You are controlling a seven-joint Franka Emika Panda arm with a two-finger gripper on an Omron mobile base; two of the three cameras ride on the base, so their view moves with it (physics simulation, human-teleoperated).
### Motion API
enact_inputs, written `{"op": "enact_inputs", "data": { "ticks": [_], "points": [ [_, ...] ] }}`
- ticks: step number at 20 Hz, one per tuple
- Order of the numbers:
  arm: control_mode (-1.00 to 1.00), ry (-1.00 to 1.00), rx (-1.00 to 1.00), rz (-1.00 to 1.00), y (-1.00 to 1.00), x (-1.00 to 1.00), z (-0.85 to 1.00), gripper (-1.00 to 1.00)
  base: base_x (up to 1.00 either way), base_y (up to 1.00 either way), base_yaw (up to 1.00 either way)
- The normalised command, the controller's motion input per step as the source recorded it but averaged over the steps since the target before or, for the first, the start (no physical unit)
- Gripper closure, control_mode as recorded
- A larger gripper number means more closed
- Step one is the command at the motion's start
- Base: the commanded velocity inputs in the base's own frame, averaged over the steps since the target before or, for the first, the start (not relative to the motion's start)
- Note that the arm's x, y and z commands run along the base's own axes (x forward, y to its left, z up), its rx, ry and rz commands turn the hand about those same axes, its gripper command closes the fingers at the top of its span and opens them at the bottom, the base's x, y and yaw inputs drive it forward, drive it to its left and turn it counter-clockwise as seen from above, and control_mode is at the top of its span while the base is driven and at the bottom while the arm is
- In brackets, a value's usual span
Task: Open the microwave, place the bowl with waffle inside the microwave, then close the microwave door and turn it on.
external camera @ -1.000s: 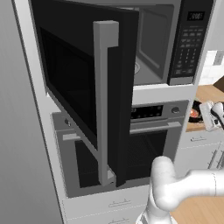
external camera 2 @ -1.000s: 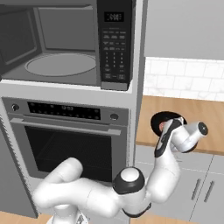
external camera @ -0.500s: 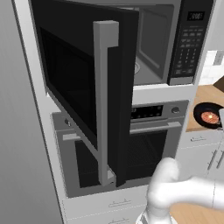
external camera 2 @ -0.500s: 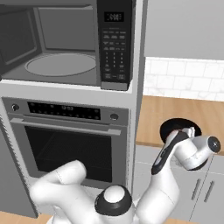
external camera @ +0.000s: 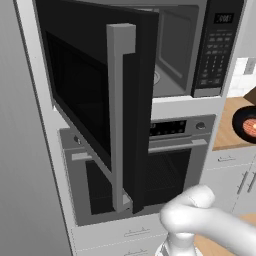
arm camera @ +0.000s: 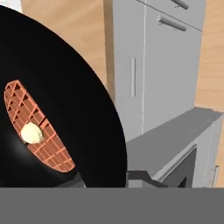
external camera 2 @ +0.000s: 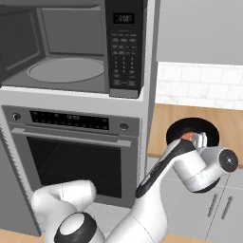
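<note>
The microwave (external camera 2: 124, 47) stands open, its turntable (external camera 2: 65, 70) bare. The microwave door (external camera: 90, 100) swings out to the left, its grey bar handle (external camera: 120, 120) facing me. The black bowl (external camera 2: 190, 128) with the waffle (external camera 2: 186, 137) is over the wooden counter, to the right of the oven. My gripper (external camera 2: 199, 140) is shut on the bowl's near rim. In the hand view the bowl (arm camera: 65, 78) sits close in front, and the waffle (arm camera: 37, 127) carries a pale pat of butter. The rim runs down between my gripper's (arm camera: 105, 179) fingers. From the left, the bowl (external camera: 245, 120) shows at the right edge.
A steel-framed oven (external camera 2: 71, 156) with a horizontal handle sits under the microwave. The wooden counter (external camera 2: 166, 123) runs right of it, with grey cabinet doors (arm camera: 166, 74) below. My own white arm (external camera: 200, 220) crosses low in front.
The wrist has swung lower and to the right, and the forearm lower and to the left, while the hand keeps hold of the bowl. The bowl has shifted only slightly. The microwave door has not moved.
</note>
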Motion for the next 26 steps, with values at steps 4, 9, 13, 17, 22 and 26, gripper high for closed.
{"op": "enact_inputs", "data": {
  "ticks": [4, 9, 13, 17, 22, 26],
  "points": [
    [-1.00, -0.01, 0.00, 0.05, 0.59, -1.00, 1.00, 1.00, 0.00, 0.00, 0.00],
    [-1.00, 0.02, 0.00, 0.16, 0.92, -1.00, 1.00, 1.00, 0.00, 0.00, 0.00],
    [-1.00, 0.01, 0.00, 0.25, 1.00, -1.00, 0.77, 1.00, 0.00, 0.00, 0.00],
    [-1.00, 0.00, 0.00, 0.27, 1.00, -0.93, 0.53, 1.00, 0.00, 0.00, 0.00],
    [-1.00, 0.00, 0.02, 0.21, 1.00, -0.40, 0.38, 1.00, 0.00, 0.00, 0.00],
    [-1.00, -0.01, 0.00, 0.05, 1.00, 0.20, 0.55, 1.00, 0.00, 0.00, 0.00]
  ]
}}
